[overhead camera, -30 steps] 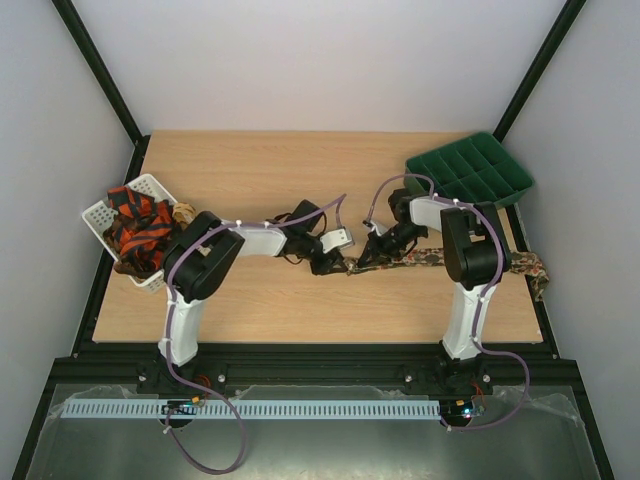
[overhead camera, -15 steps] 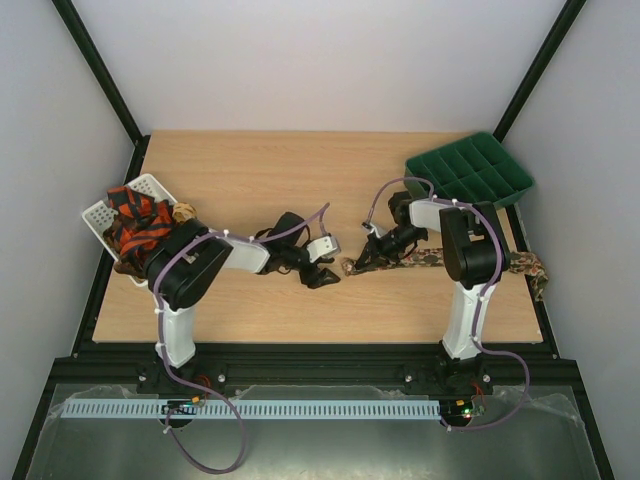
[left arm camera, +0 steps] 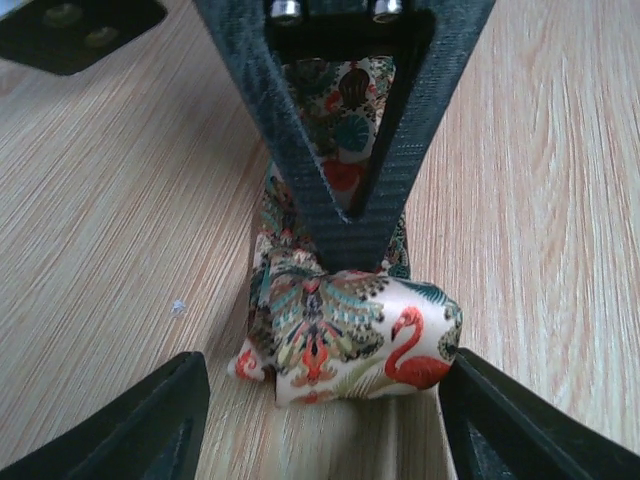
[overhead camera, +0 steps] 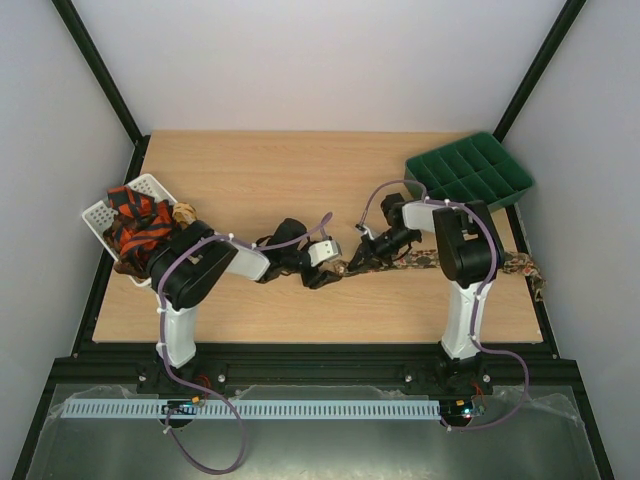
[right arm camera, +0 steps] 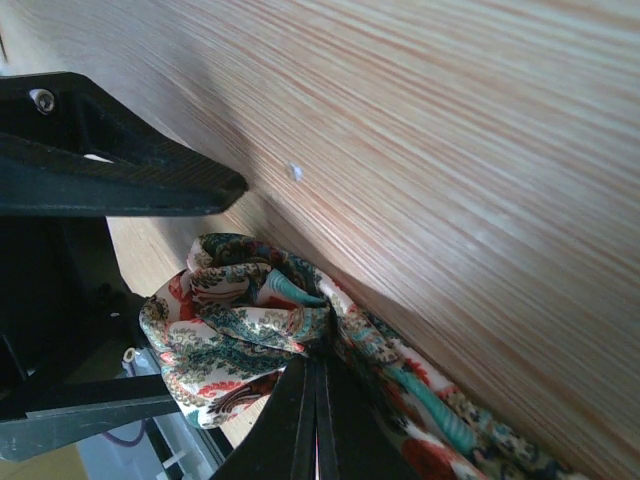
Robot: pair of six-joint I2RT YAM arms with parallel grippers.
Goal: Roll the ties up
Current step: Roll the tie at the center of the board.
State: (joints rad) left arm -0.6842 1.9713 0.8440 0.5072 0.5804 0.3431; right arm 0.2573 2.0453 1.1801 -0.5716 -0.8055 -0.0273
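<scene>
One floral tie (left arm camera: 340, 340) lies pinched in the right hand (right arm camera: 315, 368), left hand (left arm camera: 322, 380) open around it.

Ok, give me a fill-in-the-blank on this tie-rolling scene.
1. The right jaws are ____ on the floral tie.
2. The left jaws stand ____ on either side of its rolled end.
3. The red-orange and black ties lie in the white ____.
Missing words: shut; open; basket.

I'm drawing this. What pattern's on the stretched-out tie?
The tie: red flamingo, colourful leaves on cream; left wrist view.
</scene>
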